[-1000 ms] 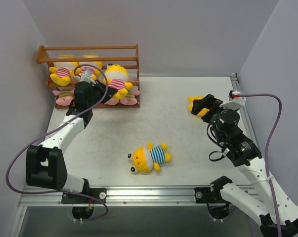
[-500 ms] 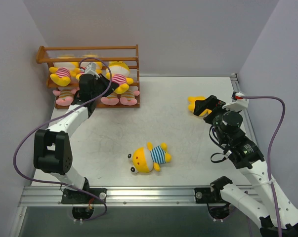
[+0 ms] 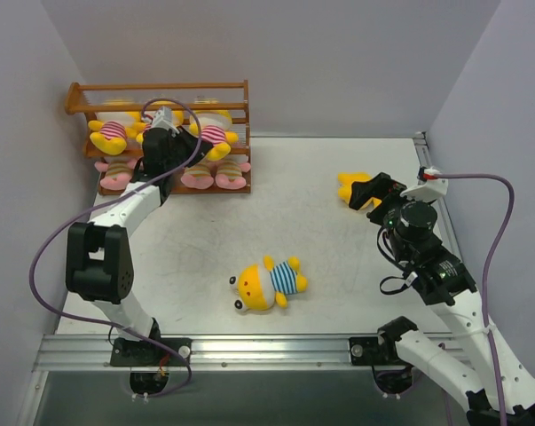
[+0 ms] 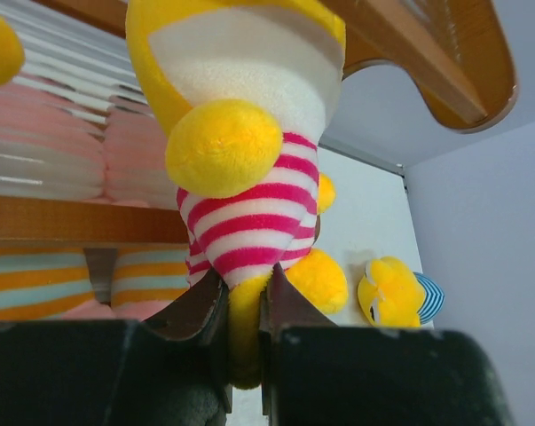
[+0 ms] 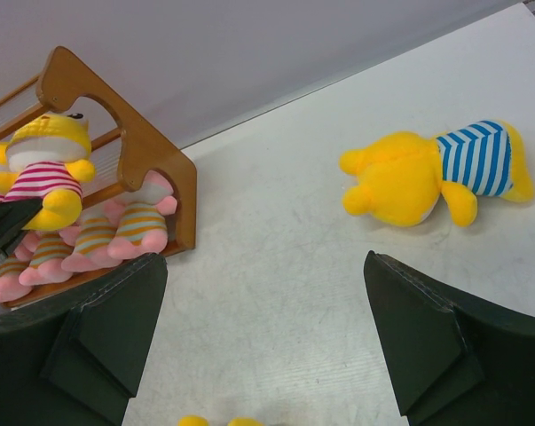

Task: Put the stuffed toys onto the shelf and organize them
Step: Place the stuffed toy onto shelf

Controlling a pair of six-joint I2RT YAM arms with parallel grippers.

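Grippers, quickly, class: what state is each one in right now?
Left gripper: shut on a leg of the yellow pink-striped toy.
Right gripper: open, holding nothing.

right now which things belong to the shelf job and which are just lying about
Job: shelf; pink toys and yellow toys already on it; yellow toy in pink stripes in the left gripper; blue-striped toy mid-table; half-hidden yellow toy by the open right gripper.
Not the job: purple cables; metal rail at the near edge. No loose clutter shows.
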